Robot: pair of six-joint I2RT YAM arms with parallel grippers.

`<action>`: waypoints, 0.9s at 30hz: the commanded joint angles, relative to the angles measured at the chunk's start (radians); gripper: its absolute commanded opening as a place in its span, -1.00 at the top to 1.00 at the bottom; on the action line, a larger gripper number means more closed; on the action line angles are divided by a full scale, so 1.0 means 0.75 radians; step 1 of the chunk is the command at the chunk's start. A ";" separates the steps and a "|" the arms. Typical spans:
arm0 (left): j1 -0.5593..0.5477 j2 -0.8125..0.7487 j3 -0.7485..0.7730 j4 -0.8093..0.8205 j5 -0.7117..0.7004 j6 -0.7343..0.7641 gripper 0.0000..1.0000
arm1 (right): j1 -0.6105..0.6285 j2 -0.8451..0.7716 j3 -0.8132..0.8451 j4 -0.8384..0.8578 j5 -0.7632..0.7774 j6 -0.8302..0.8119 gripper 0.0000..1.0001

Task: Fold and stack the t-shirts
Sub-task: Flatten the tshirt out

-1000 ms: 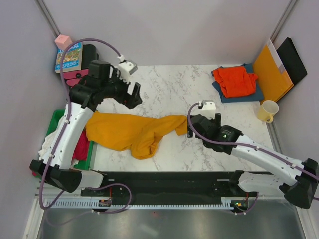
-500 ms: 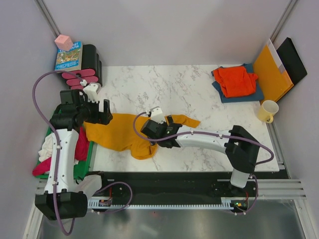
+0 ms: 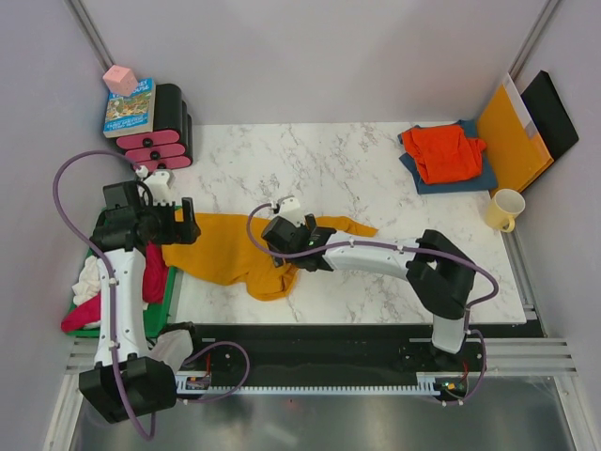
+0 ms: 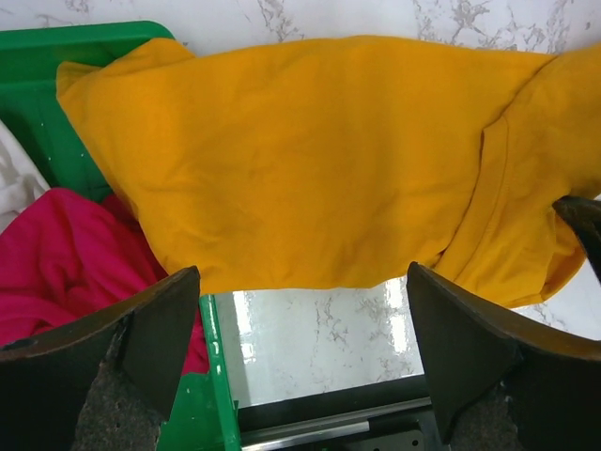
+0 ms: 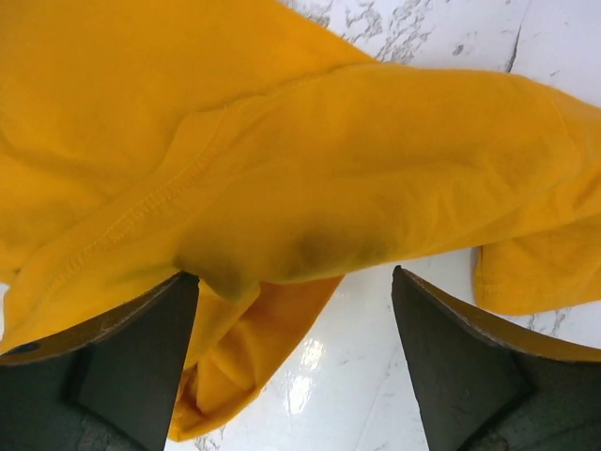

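From above, the large mustard-yellow t-shirt (image 3: 225, 249) lies crumpled on the bench (image 3: 329, 160), its left end draped over the rim of a green bin (image 3: 174, 293). In that bin, left of the yellow shirt, sit a magenta t-shirt (image 3: 153, 272) and a white t-shirt (image 3: 89, 277). The left end effector (image 3: 184, 224) hangs over the yellow shirt's left end, released. The right end effector (image 3: 299, 256) is over the shirt's middle. Well to the right of the yellow shirt, a red-orange t-shirt (image 3: 449, 150) rests on a dark blue t-shirt (image 3: 423, 174).

In the left wrist view, the left end effector (image 4: 302, 272) is spread wide and grasps nothing. The yellow shirt (image 4: 310, 160) fills the space beyond it, and its near edge runs between the fingers. The green bin (image 4: 38, 85), magenta shirt (image 4: 66, 254) and white cloth (image 4: 11, 188) lie left of that shirt.

In the right wrist view, the right end effector (image 5: 293, 277) is also released, fingers wide. A thick fold of the yellow shirt (image 5: 310, 169) bulges between them, above bare bench (image 5: 376, 357). Whether the fingers touch the cloth cannot be told.
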 commanded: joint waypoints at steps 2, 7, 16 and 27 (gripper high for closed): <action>0.018 0.000 -0.037 0.033 0.026 -0.028 -0.93 | -0.111 0.081 0.033 0.093 -0.018 0.065 -0.38; 0.022 -0.012 -0.060 0.037 0.000 -0.020 -0.89 | -0.117 0.042 -0.028 0.091 0.021 0.102 0.90; 0.032 0.065 -0.050 0.090 -0.062 -0.069 -0.89 | -0.138 -0.235 -0.218 0.004 0.231 0.181 1.00; 0.032 0.221 -0.037 0.164 -0.121 -0.134 -0.90 | -0.312 -0.573 -0.425 -0.093 0.387 0.257 1.00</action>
